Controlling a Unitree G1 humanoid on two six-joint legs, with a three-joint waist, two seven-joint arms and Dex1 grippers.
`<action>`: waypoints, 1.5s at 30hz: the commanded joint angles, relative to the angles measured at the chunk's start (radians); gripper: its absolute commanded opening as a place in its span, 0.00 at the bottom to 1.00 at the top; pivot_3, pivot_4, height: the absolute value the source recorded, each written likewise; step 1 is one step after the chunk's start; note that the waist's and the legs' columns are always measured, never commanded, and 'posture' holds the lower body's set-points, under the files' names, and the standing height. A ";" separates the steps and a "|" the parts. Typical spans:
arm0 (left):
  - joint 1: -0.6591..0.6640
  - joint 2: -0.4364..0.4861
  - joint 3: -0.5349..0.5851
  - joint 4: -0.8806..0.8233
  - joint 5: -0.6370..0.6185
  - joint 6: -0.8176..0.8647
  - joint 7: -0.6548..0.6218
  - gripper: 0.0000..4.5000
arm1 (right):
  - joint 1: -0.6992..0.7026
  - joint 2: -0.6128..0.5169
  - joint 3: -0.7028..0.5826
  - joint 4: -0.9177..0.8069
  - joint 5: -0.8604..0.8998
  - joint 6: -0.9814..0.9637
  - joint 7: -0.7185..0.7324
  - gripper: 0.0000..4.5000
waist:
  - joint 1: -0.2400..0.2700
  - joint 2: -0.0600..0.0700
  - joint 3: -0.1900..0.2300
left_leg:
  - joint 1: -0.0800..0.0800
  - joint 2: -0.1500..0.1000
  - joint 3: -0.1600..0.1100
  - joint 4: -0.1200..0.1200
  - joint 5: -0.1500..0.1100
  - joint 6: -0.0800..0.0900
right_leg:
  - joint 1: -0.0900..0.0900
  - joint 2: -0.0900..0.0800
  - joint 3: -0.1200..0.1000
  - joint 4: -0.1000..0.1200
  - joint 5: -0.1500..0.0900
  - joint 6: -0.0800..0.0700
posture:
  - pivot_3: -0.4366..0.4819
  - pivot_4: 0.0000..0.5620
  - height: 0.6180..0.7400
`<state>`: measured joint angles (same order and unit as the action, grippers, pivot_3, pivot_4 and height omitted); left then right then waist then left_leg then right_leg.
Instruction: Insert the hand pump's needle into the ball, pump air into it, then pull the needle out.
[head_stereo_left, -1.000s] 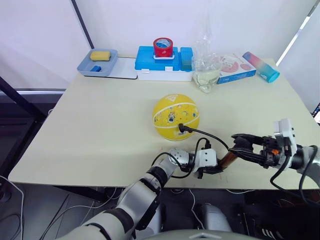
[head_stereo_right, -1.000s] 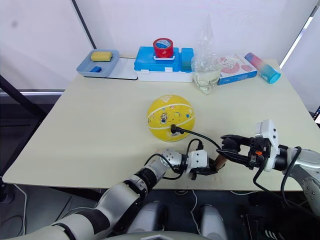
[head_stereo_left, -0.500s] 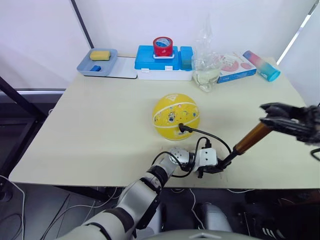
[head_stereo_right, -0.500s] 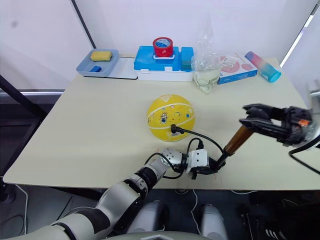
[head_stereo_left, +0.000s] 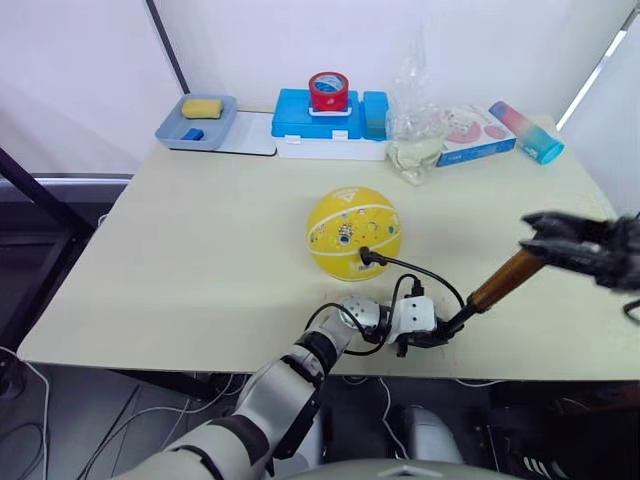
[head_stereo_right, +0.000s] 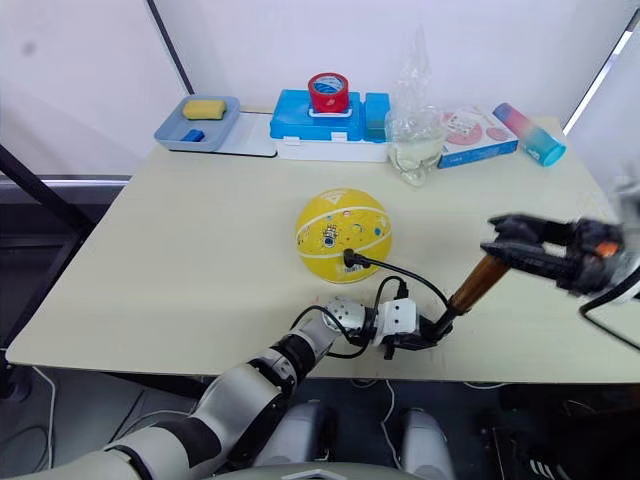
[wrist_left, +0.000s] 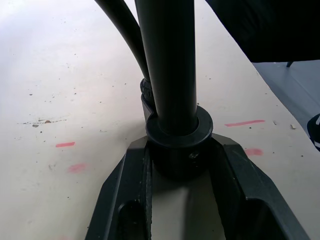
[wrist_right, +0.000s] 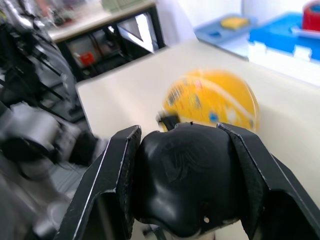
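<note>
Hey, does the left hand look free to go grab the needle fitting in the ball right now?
Probably not as things stand. The left hand is shut on the hand pump at its base cap, bracing it on the table, while the right hand holds the handle. The needle itself sits unobstructed in the ball.

The left gripper (head_stereo_left: 432, 338) was clamped low; the right gripper (head_stereo_left: 545, 237) gripped raised, up-right of it.
</note>
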<state>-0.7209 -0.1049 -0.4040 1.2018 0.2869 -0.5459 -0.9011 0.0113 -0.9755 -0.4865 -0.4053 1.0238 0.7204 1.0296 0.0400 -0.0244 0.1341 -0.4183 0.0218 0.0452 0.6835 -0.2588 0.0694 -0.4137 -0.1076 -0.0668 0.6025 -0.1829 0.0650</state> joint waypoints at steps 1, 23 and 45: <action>0.041 0.017 -0.050 0.070 0.064 0.039 -0.009 0.25 | 0.049 0.032 0.122 0.032 -0.219 -0.134 -0.001 0.43 | -0.002 -0.001 -0.003 | 0.002 0.000 0.000 0.000 0.000 0.000 | 0.001 0.000 0.000 0.000 0.000 0.000 | 0.48 0.27 1.00; 0.044 0.010 -0.052 0.072 0.066 0.038 0.000 0.25 | -0.037 -0.033 -0.099 0.048 0.030 -0.033 0.033 0.43 | 0.004 0.003 0.000 | 0.000 0.000 0.000 0.000 0.000 0.000 | 0.000 -0.001 -0.001 0.000 0.000 0.000 | 0.48 0.27 1.00; 0.040 0.008 -0.056 0.071 0.072 0.035 0.018 0.25 | 0.003 0.013 0.111 0.001 -0.109 -0.026 0.011 0.43 | 0.003 0.001 0.001 | 0.001 0.000 0.000 0.000 0.000 0.000 | 0.001 -0.003 -0.003 -0.001 0.000 0.000 | 0.48 0.27 1.00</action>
<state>-0.7185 -0.1134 -0.4040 1.2065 0.2878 -0.5470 -0.8862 -0.0061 -0.9677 -0.4207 -0.4003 0.9782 0.7110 1.0432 0.0430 -0.0231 0.1347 -0.4177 0.0216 0.0453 0.6834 -0.2591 0.0694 -0.4130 -0.1104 -0.0702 0.6020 -0.1830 0.0653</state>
